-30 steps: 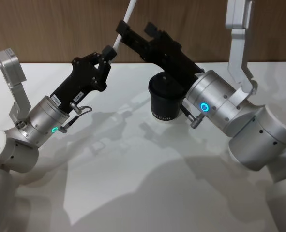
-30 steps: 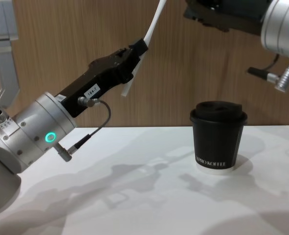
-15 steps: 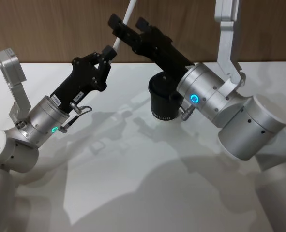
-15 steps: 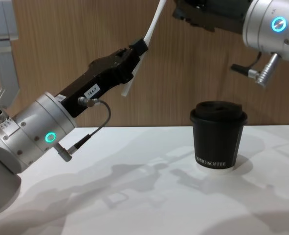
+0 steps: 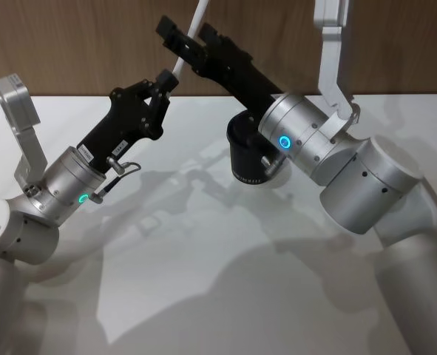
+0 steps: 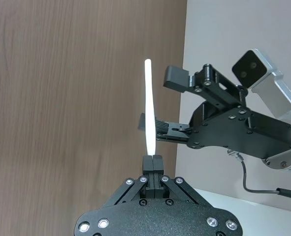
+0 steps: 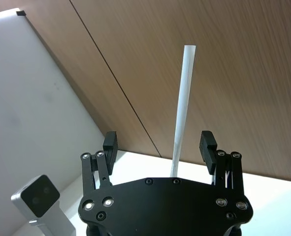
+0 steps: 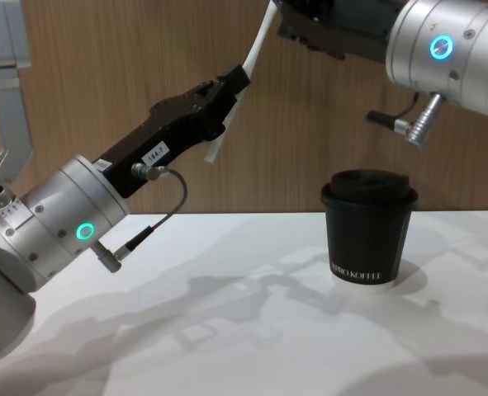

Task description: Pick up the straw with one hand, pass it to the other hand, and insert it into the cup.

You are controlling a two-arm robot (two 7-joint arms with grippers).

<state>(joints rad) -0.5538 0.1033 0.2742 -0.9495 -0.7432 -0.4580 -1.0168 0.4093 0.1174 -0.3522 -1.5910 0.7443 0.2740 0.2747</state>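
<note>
Cup (image 8: 369, 233) is seen upright on the white table (image 8: 227, 346), right of centre, lid on. Up and left of it, the straw (image 8: 258, 43) is clamped partway along its length by the closed left gripper (image 8: 237, 82) and leans up to the right. Farther up, the right gripper (image 7: 159, 145) is spread wide, one finger on either side of the straw, which is not touched.

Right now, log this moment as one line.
phase: handover | left gripper: shut on straw, raised | right gripper: open, straddling straw | cup: lidded, on table
</note>
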